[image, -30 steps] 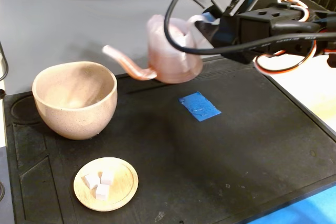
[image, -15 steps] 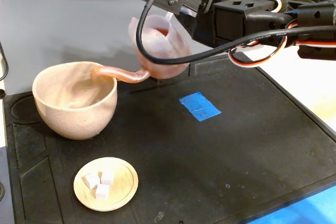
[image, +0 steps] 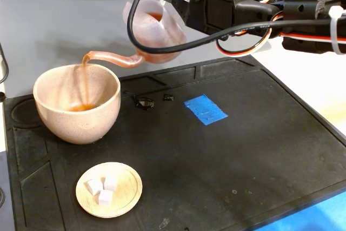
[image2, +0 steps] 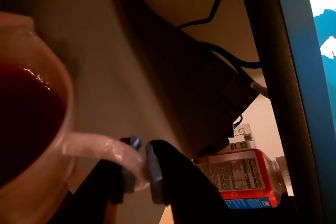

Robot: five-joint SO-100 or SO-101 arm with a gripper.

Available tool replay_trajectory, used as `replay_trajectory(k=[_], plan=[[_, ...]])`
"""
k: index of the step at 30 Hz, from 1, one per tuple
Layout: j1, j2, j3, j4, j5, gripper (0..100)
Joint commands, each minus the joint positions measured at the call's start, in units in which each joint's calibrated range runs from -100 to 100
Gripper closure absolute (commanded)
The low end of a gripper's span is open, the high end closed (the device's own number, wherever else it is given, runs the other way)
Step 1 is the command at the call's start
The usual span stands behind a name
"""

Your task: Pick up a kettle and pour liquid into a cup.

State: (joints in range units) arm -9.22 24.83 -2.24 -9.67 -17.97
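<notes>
Fixed view: the kettle (image: pixel 153 31) is held in the air above the black mat (image: pixel 243 150), tilted to the left, with its spout tip over the rim of the cup (image: pixel 77 103). A thin stream of liquid (image: pixel 85 82) falls from the spout into the cup, where a small reddish-brown pool lies. Two dark wet spots (image: pixel 144 103) mark the mat near a blue tape patch (image: pixel 205 109). A wooden dish (image: pixel 109 189) with white cubes (image: pixel 102 189) sits in front of the cup.

Wrist view: the gripper (image2: pixel 140 167) is clamped on the kettle's pale loop handle (image2: pixel 102 148); dark liquid fills the tilted body.
</notes>
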Motion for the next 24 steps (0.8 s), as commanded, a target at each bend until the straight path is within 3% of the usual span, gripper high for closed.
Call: replay_trajectory(k=[1, 9, 24], plan=[[0.36, -1.11, -4.84, -0.23, 0.2, 99], [-0.02, -1.28, -4.84, -0.32, 2.93, 99], [-0.17, -0.85, -4.84, -0.49, 3.14, 99]])
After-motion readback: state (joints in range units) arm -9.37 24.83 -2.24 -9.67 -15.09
